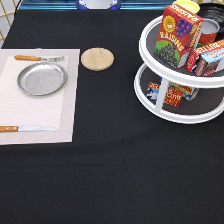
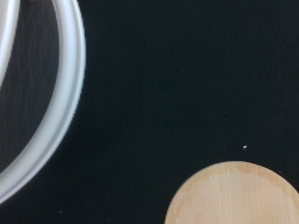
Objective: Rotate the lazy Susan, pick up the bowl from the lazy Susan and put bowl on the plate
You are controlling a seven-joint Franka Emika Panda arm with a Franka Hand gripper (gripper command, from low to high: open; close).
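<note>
Here, round silver plate (image 1: 42, 79) bare.

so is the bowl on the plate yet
No, the plate on the placemat holds nothing, and only the bowl's dark edge shows behind the boxes on the lazy Susan's top tier.

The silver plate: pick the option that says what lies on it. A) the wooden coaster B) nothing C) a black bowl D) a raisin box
B: in the exterior view the plate lies bare on the placemat, with the wooden coaster apart from it on the black cloth and the raisin box up on the lazy Susan. The gripper is not in that view.
</note>
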